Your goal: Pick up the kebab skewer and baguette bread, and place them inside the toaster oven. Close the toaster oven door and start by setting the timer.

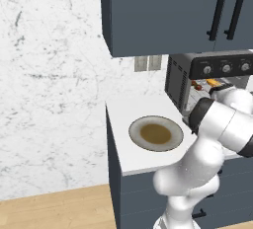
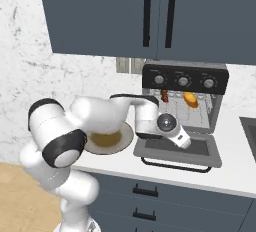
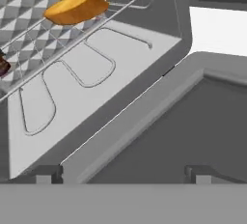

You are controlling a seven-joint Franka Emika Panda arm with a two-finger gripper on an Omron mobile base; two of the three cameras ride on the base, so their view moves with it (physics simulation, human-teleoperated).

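Baguette bread (image 2: 189, 99) and kebab skewer (image 2: 164, 96) lie on rack inside toaster oven (image 2: 185, 78). We hover gripper (image 2: 186, 142), fingers spread and empty, above lowered toaster oven door (image 2: 177, 148); closing likely next.

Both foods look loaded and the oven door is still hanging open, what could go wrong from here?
1. The open gripper hovers over the lowered toaster oven door; lifting the door could trap it or hit the forearm.
2. The baguette bread and kebab skewer lie on the rack; a hard door slam might shift them.
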